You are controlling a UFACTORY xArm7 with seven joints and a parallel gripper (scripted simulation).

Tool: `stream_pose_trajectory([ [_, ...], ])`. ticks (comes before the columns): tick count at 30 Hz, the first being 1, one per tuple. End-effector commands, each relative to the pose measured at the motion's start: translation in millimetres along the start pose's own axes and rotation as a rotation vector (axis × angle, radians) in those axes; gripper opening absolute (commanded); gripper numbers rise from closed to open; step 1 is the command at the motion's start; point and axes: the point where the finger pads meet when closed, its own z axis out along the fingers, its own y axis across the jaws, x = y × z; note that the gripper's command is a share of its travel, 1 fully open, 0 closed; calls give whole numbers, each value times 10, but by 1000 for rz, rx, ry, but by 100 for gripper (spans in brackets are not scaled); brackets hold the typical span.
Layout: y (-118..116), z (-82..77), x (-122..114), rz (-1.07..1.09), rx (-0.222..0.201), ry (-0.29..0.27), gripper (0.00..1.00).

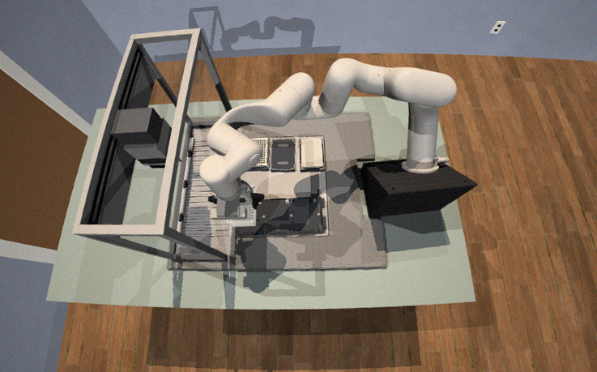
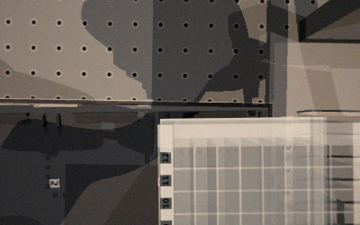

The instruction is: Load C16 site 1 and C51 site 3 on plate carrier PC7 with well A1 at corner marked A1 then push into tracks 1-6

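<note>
held thing: a pale, translucent block [image 2: 256, 175] with a coarse grid and edge numbers 10 to 12; i judge it to be c51, since the middle nest [image 1: 283, 153] looks dark and bare.
end effector: the end effector [image 1: 236, 209] is spread almost to its full width and clamped on the block. its dark fingers show on both sides of the block in the top view, but are out of sight in the wrist view.
block vs end effector: directly beneath the wrist, filling the lower right of the wrist view.
block vs carrier: over the rail-side end of pc7 [image 1: 291, 215], past the "2" label [image 2: 54, 183], so about over site 3. i cannot tell whether it is raised or touching.
handling: probably rigid moulded plastic, bulkier than the flat plates and smooth-walled, so it may slip if tilted. grip across 2 opposite side walls and keep it level.
a1 corner: the carrier's a1 mark for site 3 is hidden under the block, so orientation is unchecked.
other plates: c15 [image 1: 260, 152] and c16 [image 1: 311, 152] sit in their nests.
carrier: on the table in front of the rails [image 1: 200, 203], not pushed in.
</note>
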Motion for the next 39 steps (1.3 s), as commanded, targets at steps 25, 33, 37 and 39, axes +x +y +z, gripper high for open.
stream_pose_trajectory([
  [25, 6, 326, 8, 0, -3, 3, 0],
  [33, 6, 426, 8, 0, -3, 3, 0],
  [37, 7, 492, 8, 0, -3, 3, 0],
  [39, 7, 526, 8, 0, -3, 3, 0],
])
